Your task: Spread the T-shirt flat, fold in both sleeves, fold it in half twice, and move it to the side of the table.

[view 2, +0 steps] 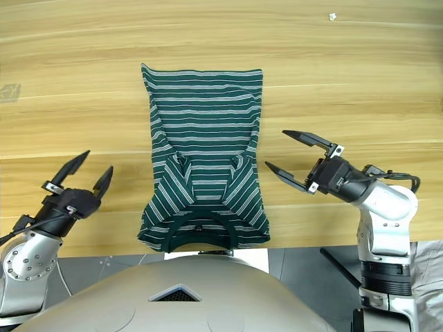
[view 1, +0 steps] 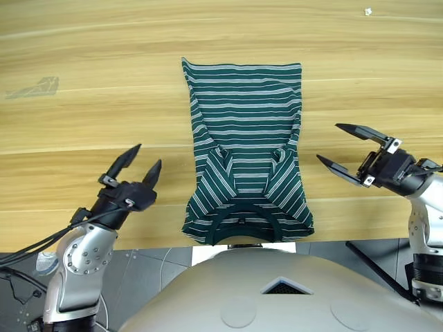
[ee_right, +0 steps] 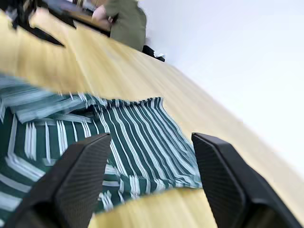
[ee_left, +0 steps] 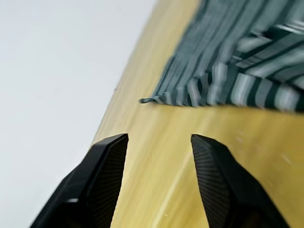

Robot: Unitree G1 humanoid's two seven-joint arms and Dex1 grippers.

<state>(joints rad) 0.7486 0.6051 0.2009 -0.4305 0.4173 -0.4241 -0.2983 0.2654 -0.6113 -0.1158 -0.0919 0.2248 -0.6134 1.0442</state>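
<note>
The dark green T-shirt with white stripes lies on the wooden table, collar at the near edge, hem at the far side. Both sleeves are folded inward over its front, with a gap between them above the collar. My left gripper hovers open to the shirt's left near the front edge, apart from the cloth. To the shirt's right, level with its middle, my right gripper hangs open with nothing between its fingers. The left wrist view shows the shirt's edge beyond the open fingers; in the right wrist view the striped cloth lies behind them.
Bare wood stretches left, right and beyond the shirt. A small white scrap lies at the far right. A faint mark sits on the table at far left. The table's front edge runs just below the collar.
</note>
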